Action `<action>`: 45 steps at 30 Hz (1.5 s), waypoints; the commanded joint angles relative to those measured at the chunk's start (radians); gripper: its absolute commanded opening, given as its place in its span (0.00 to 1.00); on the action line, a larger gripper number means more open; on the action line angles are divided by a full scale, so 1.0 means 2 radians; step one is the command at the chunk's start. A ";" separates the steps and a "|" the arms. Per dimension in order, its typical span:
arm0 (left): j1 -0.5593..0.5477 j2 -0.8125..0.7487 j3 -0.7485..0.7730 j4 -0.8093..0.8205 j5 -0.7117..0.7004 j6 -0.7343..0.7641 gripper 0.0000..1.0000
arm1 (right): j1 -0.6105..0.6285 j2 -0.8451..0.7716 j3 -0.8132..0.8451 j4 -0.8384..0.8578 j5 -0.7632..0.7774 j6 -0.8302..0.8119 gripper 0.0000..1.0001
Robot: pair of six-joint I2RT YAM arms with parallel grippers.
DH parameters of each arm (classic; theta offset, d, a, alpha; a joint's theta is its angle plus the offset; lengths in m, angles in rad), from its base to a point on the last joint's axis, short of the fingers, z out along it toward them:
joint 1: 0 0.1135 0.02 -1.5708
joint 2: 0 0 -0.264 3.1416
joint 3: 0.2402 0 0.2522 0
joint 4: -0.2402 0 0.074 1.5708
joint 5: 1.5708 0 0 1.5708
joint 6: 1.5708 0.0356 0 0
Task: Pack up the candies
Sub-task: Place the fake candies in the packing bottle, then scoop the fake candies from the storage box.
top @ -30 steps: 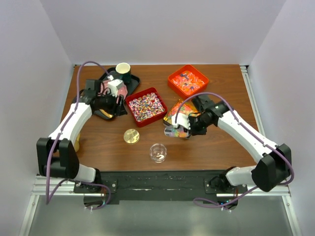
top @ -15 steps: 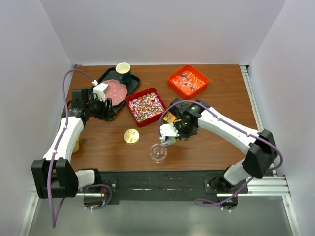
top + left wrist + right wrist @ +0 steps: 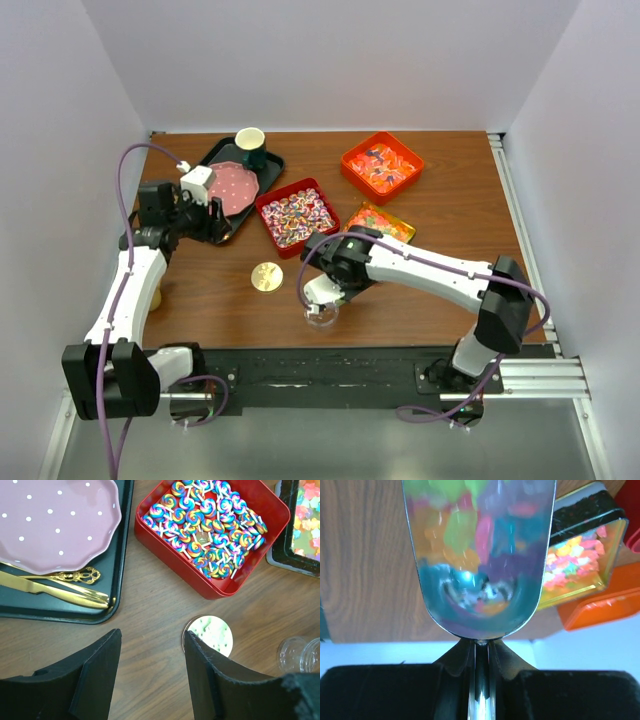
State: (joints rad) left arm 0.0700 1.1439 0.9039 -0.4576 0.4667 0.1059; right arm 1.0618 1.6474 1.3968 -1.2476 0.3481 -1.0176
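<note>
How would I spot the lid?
Find the red box of swirly lollipops in the middle of the overhead view. Just below it, lying alone, is the gold lid. Unlike the clear jar to its right, it is a flat, opaque, shiny disc.

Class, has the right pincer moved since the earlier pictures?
Yes: the right pincer, gripping the scoop, went left and nearer, from the tin to the jar.
</note>
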 commanded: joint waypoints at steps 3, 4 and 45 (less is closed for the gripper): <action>0.004 -0.010 0.004 0.025 0.004 -0.021 0.58 | 0.037 0.008 0.002 -0.037 0.115 0.015 0.00; 0.004 -0.010 0.006 0.026 0.004 -0.021 0.58 | 0.042 0.012 0.005 -0.041 0.123 0.018 0.00; -0.117 0.139 0.021 0.131 0.264 -0.137 0.00 | -0.124 0.091 0.313 -0.086 -0.136 0.159 0.00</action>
State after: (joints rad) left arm -0.1596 1.4269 0.8768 -0.1093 1.0843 -0.2539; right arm 0.9520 1.8935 2.0476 -1.3464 0.0578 -0.6495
